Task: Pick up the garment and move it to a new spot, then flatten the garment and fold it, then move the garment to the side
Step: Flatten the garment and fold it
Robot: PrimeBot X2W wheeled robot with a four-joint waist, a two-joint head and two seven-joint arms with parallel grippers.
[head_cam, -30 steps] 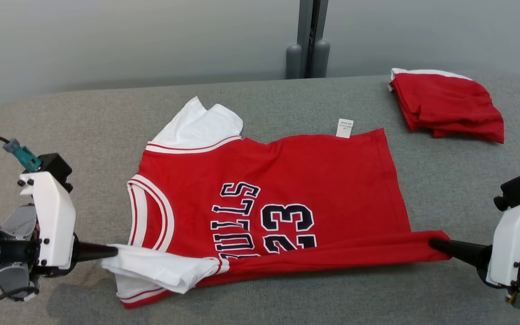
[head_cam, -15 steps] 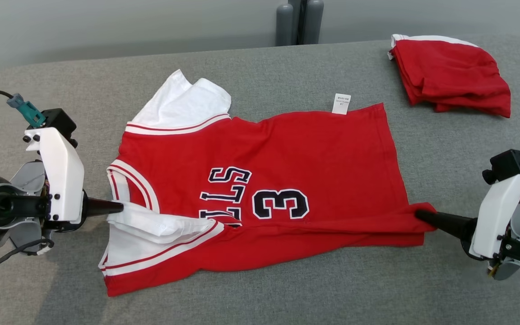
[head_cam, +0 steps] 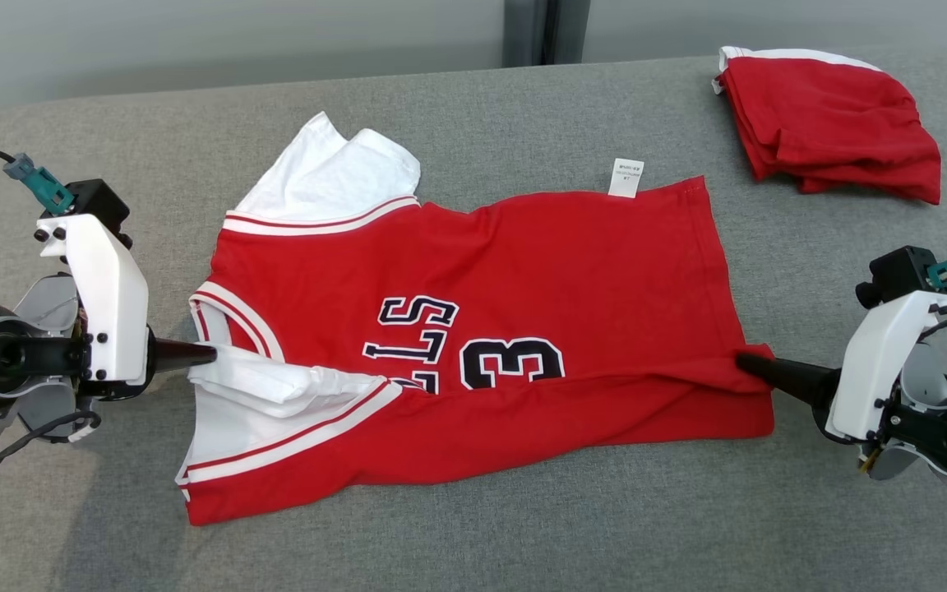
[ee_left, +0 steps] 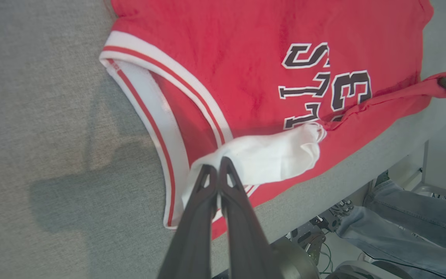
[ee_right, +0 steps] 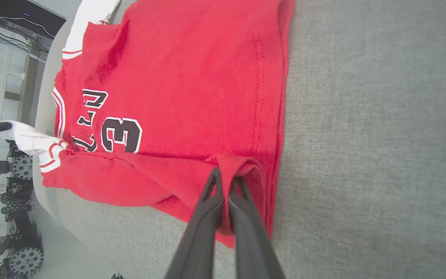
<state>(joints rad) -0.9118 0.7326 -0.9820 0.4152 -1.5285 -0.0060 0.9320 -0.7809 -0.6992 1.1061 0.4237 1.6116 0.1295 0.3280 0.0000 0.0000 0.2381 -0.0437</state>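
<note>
The red jersey (head_cam: 523, 271) lay spread on the grey bench (head_cam: 473, 543), with the left hand (head_cam: 210, 355) clamped on its white sleeve (head_cam: 276, 382) and the right hand (head_cam: 743, 362) clamped on its hem corner, so the fold called for carrying that near edge across level, taut and together.

Jersey (head_cam: 482, 271): red knit cloth, matt, lightly creased, with white ribbed trim. Table cover (head_cam: 523, 526): grey woven fabric, matt, coarse-grained. Left gripper (head_cam: 212, 355): fingers (ee_left: 196, 232) dark and matt, probably plastic; wrist housing (head_cam: 108, 296) smooth white plastic.
</note>
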